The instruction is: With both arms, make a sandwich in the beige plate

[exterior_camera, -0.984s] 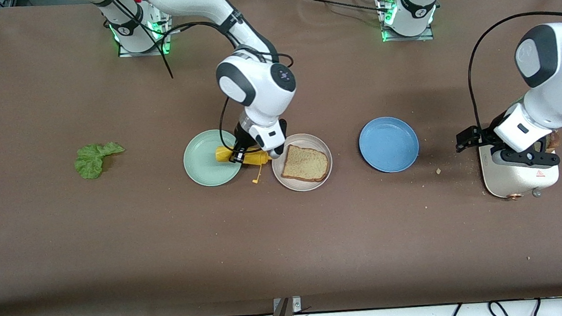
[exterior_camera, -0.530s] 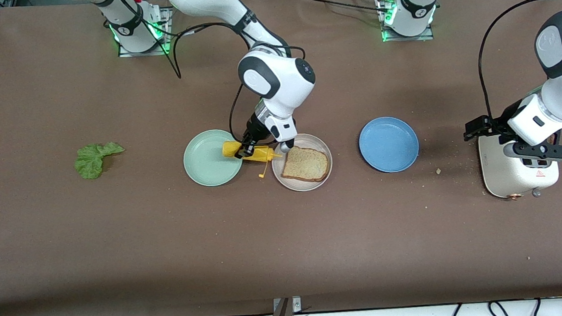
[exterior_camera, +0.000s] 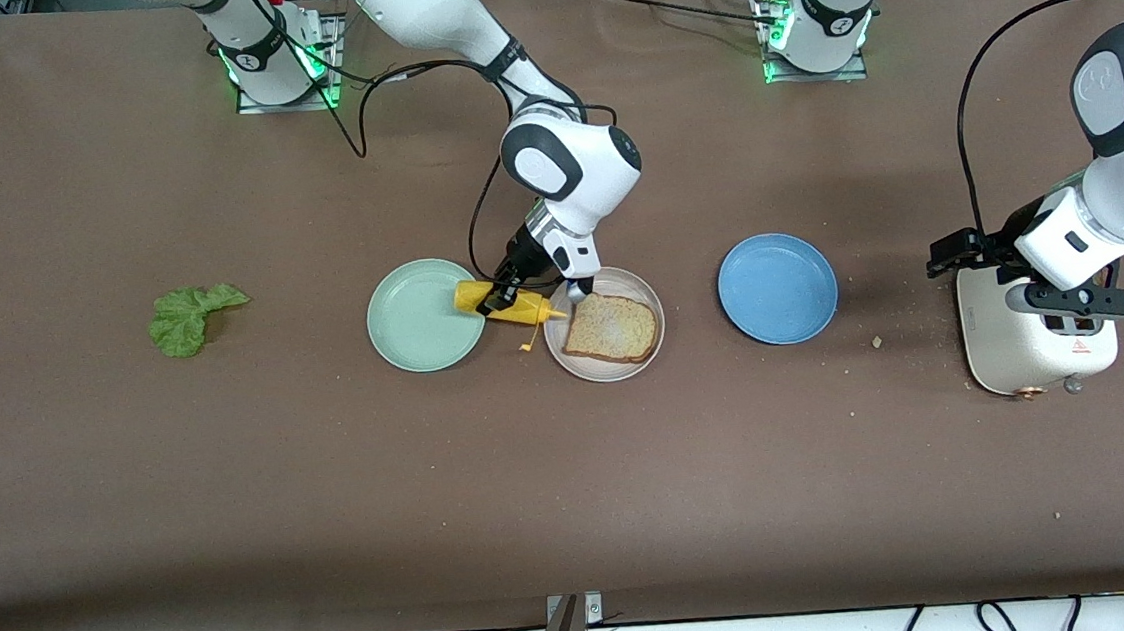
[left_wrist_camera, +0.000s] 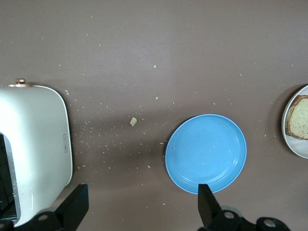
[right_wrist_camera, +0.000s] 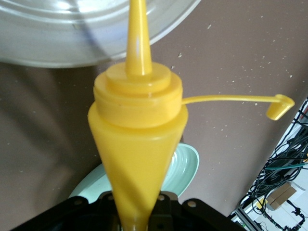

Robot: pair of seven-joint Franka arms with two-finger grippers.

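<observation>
A: Which step is in hand here?

B: Saucing the first slice, by the look of it. The right gripper (exterior_camera: 499, 298) has its jaws clamped on a yellow squeeze bottle (exterior_camera: 509, 308), tipped on its side, with the nozzle pointing at the rim of the beige plate (exterior_camera: 652, 340). One slice of toast (exterior_camera: 611, 327) lies in that plate. There is no lettuce on it and no second slice, so the sandwich is barely begun.

A: And the other arm?

B: The left gripper (exterior_camera: 1072, 300) hangs over the white toaster (exterior_camera: 1027, 359) at the left arm's end of the worktop, jaws spread wide and empty. It seems lined up to fetch the next slice.

A: What does the next move call for?

B: Probably carrying the nozzle over the middle of the toast before squeezing, since the tip sits only at the plate's edge. The bottle's cap (exterior_camera: 524, 348) dangles loose on its strap and could drag across the bread. The lettuce leaf (exterior_camera: 189, 318) lies well apart, toward the right arm's end.

A: Does any view add something?

B: The right wrist view shows the bottle (right_wrist_camera: 137, 139) held by its body, the nozzle reaching over the beige plate (right_wrist_camera: 62, 43), and the mint-green plate (right_wrist_camera: 185, 166) beneath. The left wrist view shows crumbs strewn between the toaster (left_wrist_camera: 33, 144) and the blue plate (left_wrist_camera: 206, 153), which the front view hardly shows. Only the front view shows the leaf.
</observation>
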